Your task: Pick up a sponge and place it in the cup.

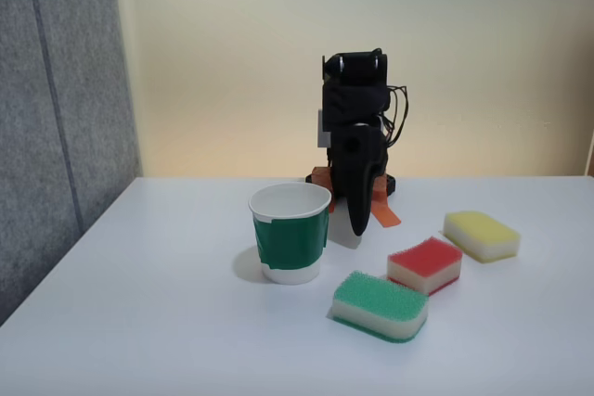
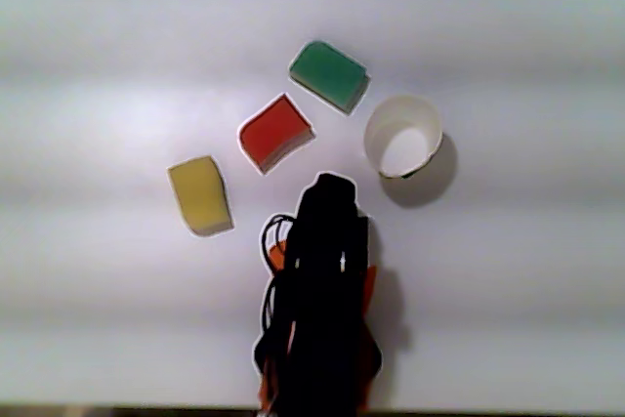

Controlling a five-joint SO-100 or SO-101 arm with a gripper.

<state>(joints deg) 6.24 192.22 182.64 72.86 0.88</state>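
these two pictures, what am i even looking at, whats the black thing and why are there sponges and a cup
The black thing is a small robot arm folded up on a white table. Its pointed lower end is its gripper, a two-finger claw. It holds nothing; whether it is open or shut cannot be told.

The fixed view looks at the arm from the front, across the table. The other view looks straight down from above, so the arm appears as a dark shape at the bottom.

On the table lie three sponges: a red sponge, a green sponge and a yellow sponge. Beside them stands an empty paper cup with a green band. Nothing has been picked up yet.
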